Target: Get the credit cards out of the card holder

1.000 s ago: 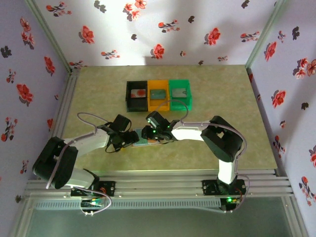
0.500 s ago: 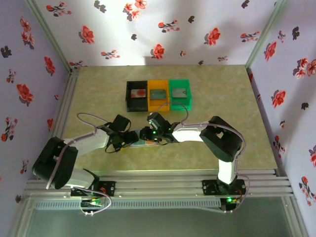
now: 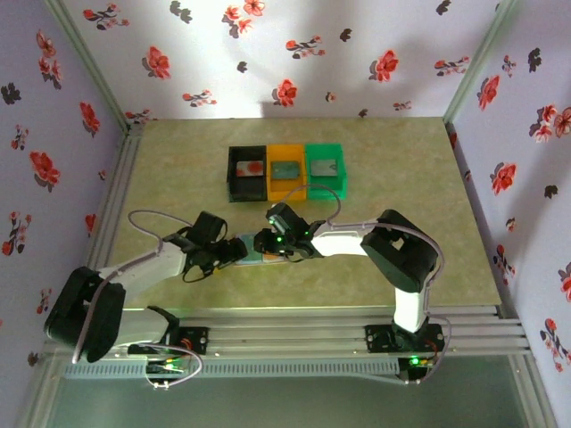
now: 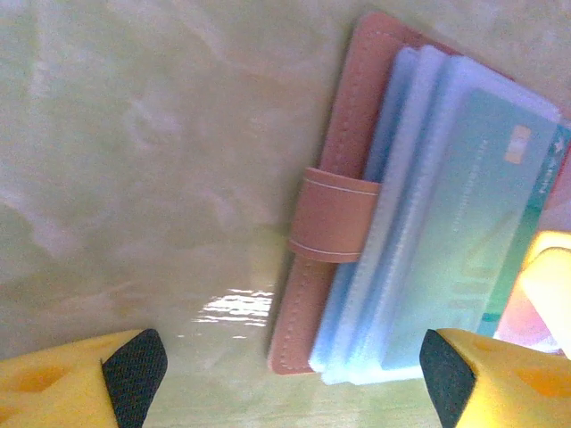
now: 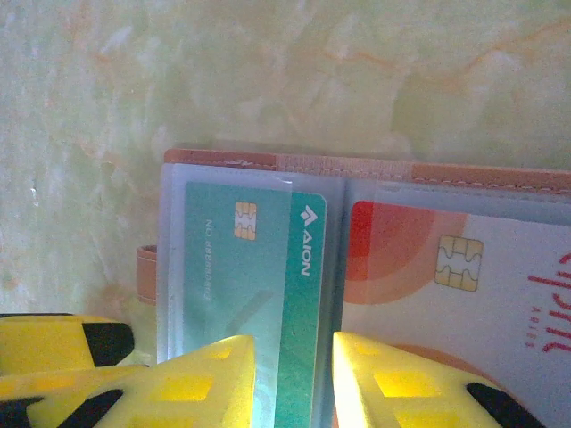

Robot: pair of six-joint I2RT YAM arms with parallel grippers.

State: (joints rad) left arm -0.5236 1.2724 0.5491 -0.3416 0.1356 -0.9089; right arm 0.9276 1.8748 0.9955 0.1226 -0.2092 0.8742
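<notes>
Right pincer (image 5: 293, 383) poised on teal credit card (image 5: 236, 267), jaws narrowly apart; grip I cannot tell. Left pincer (image 4: 290, 379) open, wide, hovers at card holder (image 4: 326, 134) strap edge. Holder open on table (image 3: 401, 196), near centre. Red-white card (image 5: 428, 259) sleeved too; I judge extraction just starting.

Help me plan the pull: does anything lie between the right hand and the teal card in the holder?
Only a clear sleeve, lying over most of the teal card. The right hand hangs open over the card's brighter strip; nothing else intervenes.
</notes>
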